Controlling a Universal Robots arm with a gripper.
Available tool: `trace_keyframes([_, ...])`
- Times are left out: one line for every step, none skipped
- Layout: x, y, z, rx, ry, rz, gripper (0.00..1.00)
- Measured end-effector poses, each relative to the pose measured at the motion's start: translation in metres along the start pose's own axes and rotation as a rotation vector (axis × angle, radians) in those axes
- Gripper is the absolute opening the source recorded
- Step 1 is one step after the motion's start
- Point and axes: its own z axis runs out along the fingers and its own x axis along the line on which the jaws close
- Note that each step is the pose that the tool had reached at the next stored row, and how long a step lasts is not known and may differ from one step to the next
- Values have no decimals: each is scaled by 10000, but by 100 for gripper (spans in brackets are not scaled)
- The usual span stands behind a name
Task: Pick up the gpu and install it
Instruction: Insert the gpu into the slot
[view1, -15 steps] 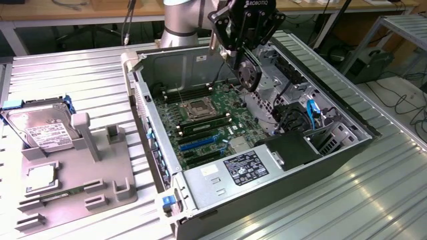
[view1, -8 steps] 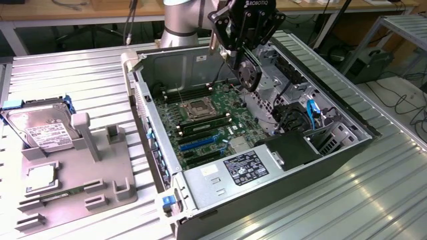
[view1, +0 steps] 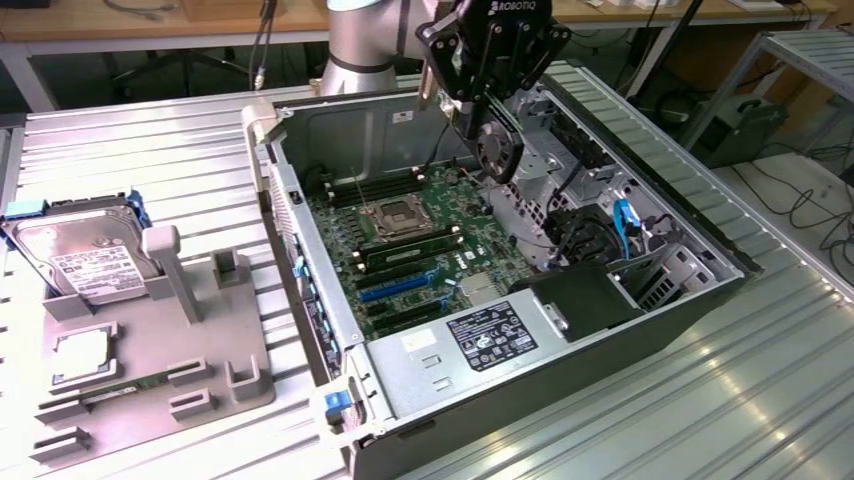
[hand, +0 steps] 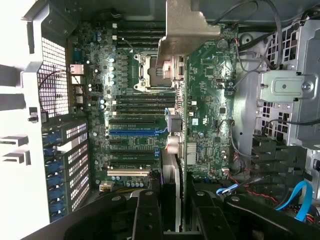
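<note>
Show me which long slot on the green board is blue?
The blue slot, between black slots; it alone is bright blue along its length.

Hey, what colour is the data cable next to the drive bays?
Blue; the data cable shows best in the exterior view.

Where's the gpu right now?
In the exterior view, the dark flat gpu card with a round black fan is clamped in the black pincer. It is above the open grey computer case, over the green motherboard, not seated in any slot.
</note>
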Motion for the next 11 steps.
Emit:
trace_keyframes([0,0,0,-1,-2,-31,28])
trace_keyframes([-1,0,0,-3,-14,-191,28])
trace_keyframes([0,0,0,-4,-23,-327,28])
trace_keyframes([0,0,0,-5,-31,-433,28])
trace_keyframes([0,0,0,-8,-41,-566,28])
trace_keyframes([0,0,0,-10,-49,-676,28])
trace_keyframes([0,0,0,-12,-61,-842,28])
trace_keyframes([0,0,0,-12,-69,-947,28])
trace_keyframes([0,0,0,-14,-78,-1074,28])
trace_keyframes([0,0,0,-17,-96,-1316,28])
trace_keyframes([0,0,0,-19,-107,-1461,28])
